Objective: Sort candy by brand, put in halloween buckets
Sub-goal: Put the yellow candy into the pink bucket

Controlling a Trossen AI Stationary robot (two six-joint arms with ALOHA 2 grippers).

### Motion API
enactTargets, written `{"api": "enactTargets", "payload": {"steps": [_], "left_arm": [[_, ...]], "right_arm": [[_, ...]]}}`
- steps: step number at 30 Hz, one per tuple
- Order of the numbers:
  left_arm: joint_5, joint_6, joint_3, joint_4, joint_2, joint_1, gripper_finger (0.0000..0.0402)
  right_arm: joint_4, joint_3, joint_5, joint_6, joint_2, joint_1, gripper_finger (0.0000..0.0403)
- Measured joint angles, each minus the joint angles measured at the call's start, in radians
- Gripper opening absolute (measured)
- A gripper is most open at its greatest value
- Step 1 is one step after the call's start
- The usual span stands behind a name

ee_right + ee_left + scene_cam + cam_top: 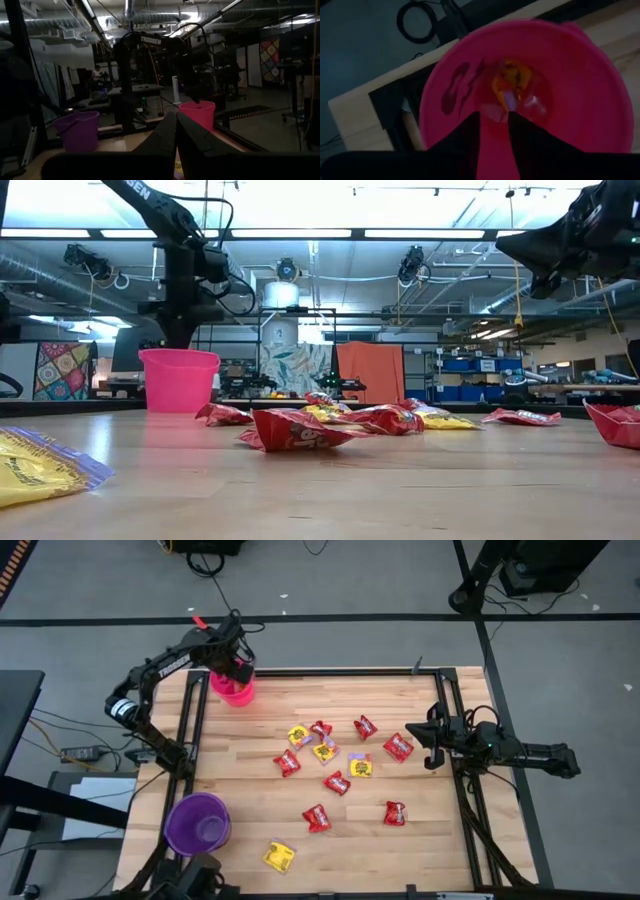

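Yellow packet (512, 82) lying in the bottom of the pink bucket (233, 691), left gripper (494, 131) poised directly above, fingers slightly parted and empty. Purple bucket (197, 823) apparently bare inside. Red packets (337, 783) and yellow ones (279, 857) scattered mid-table, unsorted. Most of the sorting left, by the look of it. Right gripper (428, 737) waiting at the table's edge, fingers together.
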Motion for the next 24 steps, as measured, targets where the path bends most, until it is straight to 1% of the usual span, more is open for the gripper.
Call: {"api": "enactTargets", "payload": {"steps": [3,7,10,14,16,20,24], "left_arm": [[-0.018,-0.001,0.085,-0.056,-0.001,-0.01,0.0114],[-0.022,-0.006,0.26,-0.155,-0.003,-0.041,0.0114],[0.004,-0.007,0.38,-0.211,-0.005,-0.106,0.0114],[0.032,-0.031,0.484,-0.238,-0.005,-0.213,0.0115],[0.07,-0.059,0.514,-0.238,-0.005,-0.267,0.0115],[0.091,-0.109,0.526,-0.245,-0.005,-0.387,0.0119],[0.071,-0.159,0.526,-0.27,0.016,-0.507,0.0127]], "right_arm": [[0.0,0.0,0.001,-0.004,0.0,0.0,0.0022],[0.0,0.0,0.001,-0.005,0.0,0.0,0.0022],[0.0,0.0,0.001,-0.007,0.0,0.0,0.0022],[0.0,0.0,0.001,-0.008,0.0,0.0,0.0022],[0.0,0.0,0.0,-0.008,0.0,0.0,0.0022],[0.0,0.0,-0.001,-0.008,0.0,0.0,0.0022],[0.0,0.0,-0.002,-0.008,0.0,0.0,0.0022]]}}
